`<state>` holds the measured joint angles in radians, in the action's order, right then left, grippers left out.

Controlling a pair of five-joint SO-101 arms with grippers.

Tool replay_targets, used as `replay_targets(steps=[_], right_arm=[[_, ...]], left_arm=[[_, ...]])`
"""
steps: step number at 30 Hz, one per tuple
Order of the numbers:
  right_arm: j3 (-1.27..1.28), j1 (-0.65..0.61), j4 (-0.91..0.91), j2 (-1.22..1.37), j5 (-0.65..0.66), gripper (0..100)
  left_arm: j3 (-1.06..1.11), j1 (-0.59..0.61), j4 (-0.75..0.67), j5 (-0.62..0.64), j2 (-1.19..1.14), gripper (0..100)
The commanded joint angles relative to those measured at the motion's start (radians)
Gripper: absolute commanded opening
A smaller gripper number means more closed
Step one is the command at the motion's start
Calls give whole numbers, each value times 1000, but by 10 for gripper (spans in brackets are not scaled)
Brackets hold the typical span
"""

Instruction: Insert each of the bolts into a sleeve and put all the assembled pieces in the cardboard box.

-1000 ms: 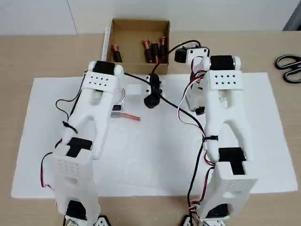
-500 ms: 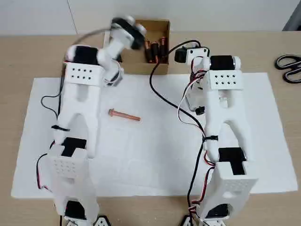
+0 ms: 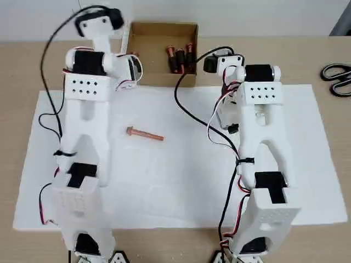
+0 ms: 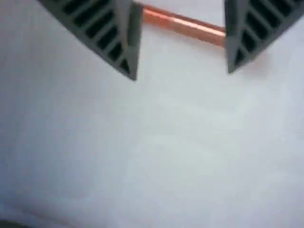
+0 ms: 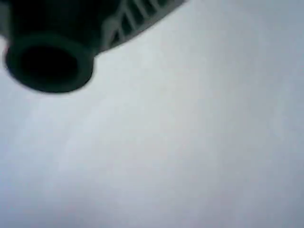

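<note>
Bolt [image 3: 145, 133] lies bare on the sheet [image 3: 181, 181], no longer under my left arm. That arm just swung up toward the box [image 3: 156, 41]. Left pincer [image 4: 181, 73] wide, empty. Bolt still needs a sleeve.

White arms [image 3: 88, 120] carry black motors [image 3: 271, 181], red-and-black cables [image 3: 176, 90] and a dark slotted pincer [image 4: 181, 73].

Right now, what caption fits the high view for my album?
Left arm and right arm over paper, one bolt lying loose, finished pieces in cardboard box.
</note>
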<state>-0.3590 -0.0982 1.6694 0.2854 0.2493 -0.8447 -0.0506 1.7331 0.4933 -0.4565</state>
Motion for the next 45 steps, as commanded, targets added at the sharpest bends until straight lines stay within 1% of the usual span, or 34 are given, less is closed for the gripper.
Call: replay_targets(steps=[1,3,5,8,11,14,16,22,27,34,39,45], right_arm=[[-3,2,-4,-62,-9,28],[-3,2,-5,-62,-9,28],[-3,2,-7,-62,-9,28],[-3,2,-7,-62,-9,28],[-3,1,-7,-62,-9,28],[-3,-10,-5,-62,-9,28],[-3,-15,-5,-62,-9,28],[-3,-19,-4,-62,-9,28],[-3,-19,-4,-62,-9,28],[-3,-19,-4,-62,-9,28],[-3,-19,-2,-62,-9,28],[-3,-19,-2,-62,-9,28]], left_arm=[[105,8,17,307,89,118],[203,17,17,457,94,117],[295,8,12,546,94,119],[367,-18,9,569,92,119],[418,-55,-28,574,92,115],[444,-80,-60,651,92,115],[458,-91,-81,678,92,115],[538,-92,-130,687,92,115],[608,-91,-190,726,92,115],[619,-91,-229,726,84,115],[616,-89,-229,727,0,115],[598,-23,-247,727,-49,115]])
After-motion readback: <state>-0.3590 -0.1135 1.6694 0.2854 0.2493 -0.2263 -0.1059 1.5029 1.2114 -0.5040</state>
